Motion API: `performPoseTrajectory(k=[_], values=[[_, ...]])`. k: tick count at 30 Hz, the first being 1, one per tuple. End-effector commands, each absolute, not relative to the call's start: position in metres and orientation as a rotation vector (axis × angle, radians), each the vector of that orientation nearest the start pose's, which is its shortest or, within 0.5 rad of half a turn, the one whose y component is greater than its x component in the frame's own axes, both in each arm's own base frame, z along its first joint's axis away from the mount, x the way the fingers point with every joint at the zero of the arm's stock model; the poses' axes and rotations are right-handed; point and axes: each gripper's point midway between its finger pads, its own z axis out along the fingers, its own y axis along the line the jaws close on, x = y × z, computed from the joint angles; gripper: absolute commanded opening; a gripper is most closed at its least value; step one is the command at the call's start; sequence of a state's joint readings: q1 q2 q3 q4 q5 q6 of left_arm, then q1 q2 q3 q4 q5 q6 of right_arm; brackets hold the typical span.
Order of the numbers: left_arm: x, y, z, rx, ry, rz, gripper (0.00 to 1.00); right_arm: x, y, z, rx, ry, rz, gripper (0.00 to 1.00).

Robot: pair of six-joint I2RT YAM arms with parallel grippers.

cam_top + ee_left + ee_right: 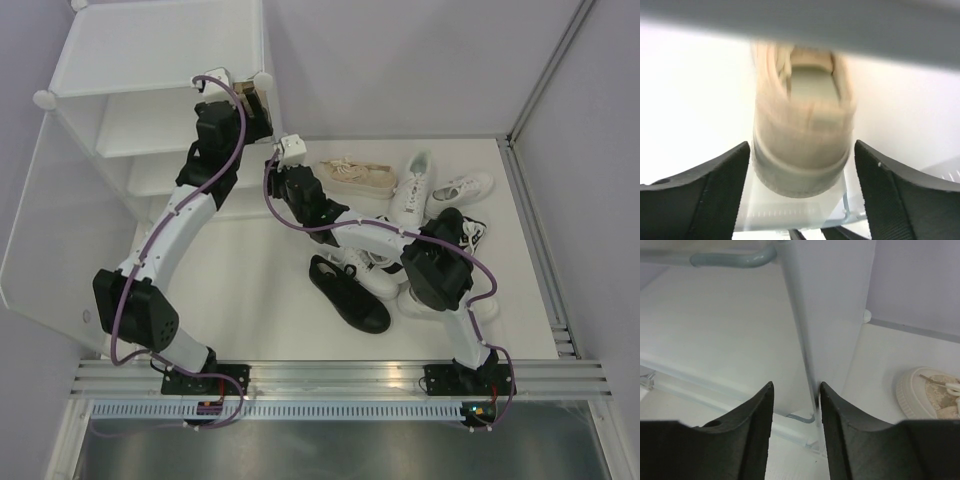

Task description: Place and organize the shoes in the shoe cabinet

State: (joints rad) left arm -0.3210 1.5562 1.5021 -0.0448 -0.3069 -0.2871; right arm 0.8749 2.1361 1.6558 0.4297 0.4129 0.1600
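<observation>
The white shoe cabinet stands at the back left. My left gripper is at its upper right corner, open. In the left wrist view a beige sneaker rests heel-first on a translucent shelf between the fingers, with a gap on each side. My right gripper is open beside the cabinet's right wall; that wall's edge stands between its fingers, close to the right one. The other beige sneaker lies on the floor and shows in the right wrist view.
Two white sneakers lie at the back right. A black sneaker lies in the middle. More black-and-white and white shoes sit partly under my right arm. The cabinet's frosted door hangs open on the left.
</observation>
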Motion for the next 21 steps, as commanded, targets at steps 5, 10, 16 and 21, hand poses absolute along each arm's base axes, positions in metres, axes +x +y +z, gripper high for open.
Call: performPoseTrajectory(k=[5, 10, 16, 21], values=[[0.46, -0.134, 0.397, -0.145, 1.585, -0.293, 0.98, 0.444, 0.46, 0.257, -0.278, 1.571, 0.544, 0.59], [0.446, -0.13, 0.405, -0.142, 1.581, -0.3, 1.0, 0.439, 0.454, 0.271, -0.284, 1.558, 0.547, 0.74], [0.416, -0.126, 0.414, -0.129, 1.608, -0.33, 1.0, 0.426, 0.44, 0.281, -0.305, 1.564, 0.539, 0.85], [0.379, -0.122, 0.398, -0.1, 1.724, -0.352, 1.0, 0.406, 0.425, 0.291, -0.365, 1.596, 0.537, 0.96]])
